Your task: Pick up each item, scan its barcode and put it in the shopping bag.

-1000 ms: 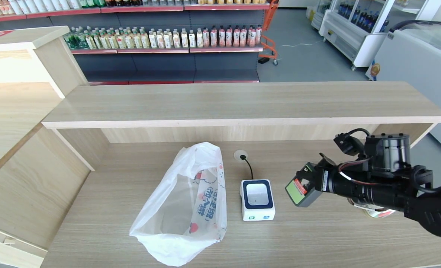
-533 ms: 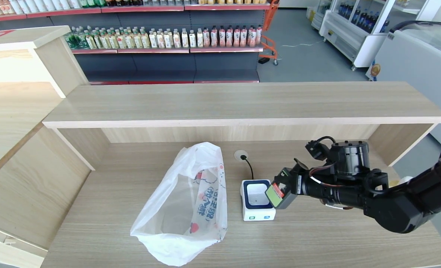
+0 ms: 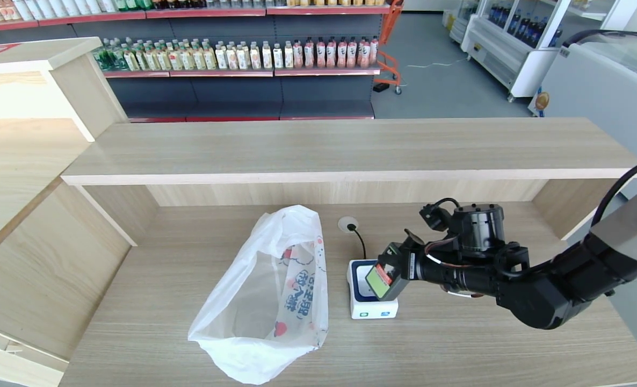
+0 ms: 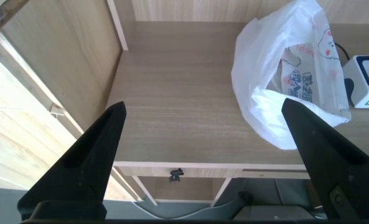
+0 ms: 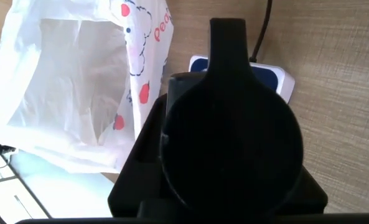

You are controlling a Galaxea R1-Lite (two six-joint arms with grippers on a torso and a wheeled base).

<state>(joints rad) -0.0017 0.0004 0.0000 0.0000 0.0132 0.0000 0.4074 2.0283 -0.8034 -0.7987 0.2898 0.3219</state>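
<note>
My right gripper [image 3: 392, 270] is shut on a small dark box with a green face and a red label [image 3: 381, 279]. It holds the box tilted just above the white barcode scanner [image 3: 373, 308], over the scanner's right half. In the right wrist view the held box [image 5: 231, 149] shows as a dark shape, with the scanner [image 5: 279, 77] behind it. The white plastic shopping bag [image 3: 267, 301] lies left of the scanner, its mouth facing the counter's front edge. My left gripper [image 4: 204, 109] is open and off the counter's front left, well away from the bag [image 4: 296, 74].
A raised wooden shelf [image 3: 350, 145] runs along the back of the counter, and a wooden side wall [image 3: 39, 269] closes the left. The scanner's black cable runs to a hole [image 3: 347, 223] behind it. Bare countertop [image 3: 447, 349] lies in front of the scanner.
My right arm has carried the box leftward, from well right of the scanner to just above it. The bag and scanner have not moved.
</note>
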